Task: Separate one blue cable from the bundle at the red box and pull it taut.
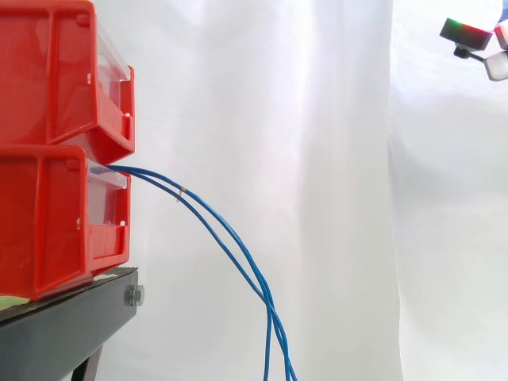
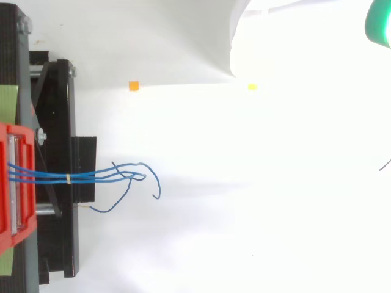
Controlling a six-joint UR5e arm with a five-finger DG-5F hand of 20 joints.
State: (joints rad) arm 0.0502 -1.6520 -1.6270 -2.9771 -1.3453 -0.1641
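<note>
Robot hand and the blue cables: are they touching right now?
Apart. The side view shows the robot hand in the upper right corner, with white curtain between it and the blue cables.

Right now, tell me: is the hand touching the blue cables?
No, the hand is at the side view's upper right corner, well apart from the blue cables drooping from the lower red bin.

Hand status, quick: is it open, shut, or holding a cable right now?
Hand: cannot be told. It is at the upper right of the side view, well clear of the blue cables.
</note>
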